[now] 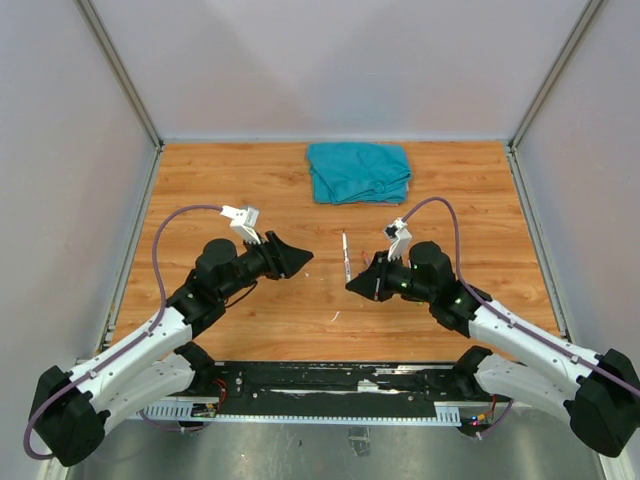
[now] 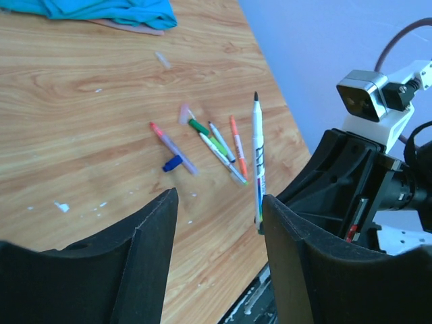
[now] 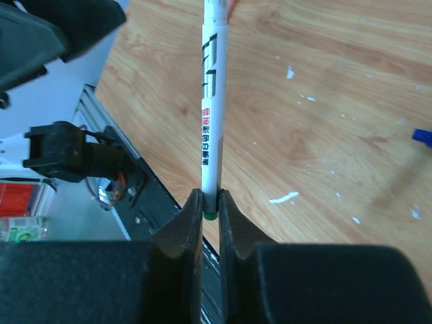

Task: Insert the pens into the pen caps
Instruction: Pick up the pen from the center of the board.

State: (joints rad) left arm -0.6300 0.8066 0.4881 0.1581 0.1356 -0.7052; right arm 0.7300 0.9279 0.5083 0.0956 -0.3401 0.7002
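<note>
Short of the cloth, your right gripper pinches the pen by its tail, left gripper open, empty; capping could swivel it.

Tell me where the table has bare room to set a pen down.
Bare table flanks the teal cloth, toward both side walls. Crowded: the loose pens beside the right gripper, which grips a white pen.

The held pen runs off the top edge of the right wrist view, its tip unseen. A blue cap at that view's right edge is clipped and blurred. The left wrist view's top edge cuts off the teal cloth.
</note>
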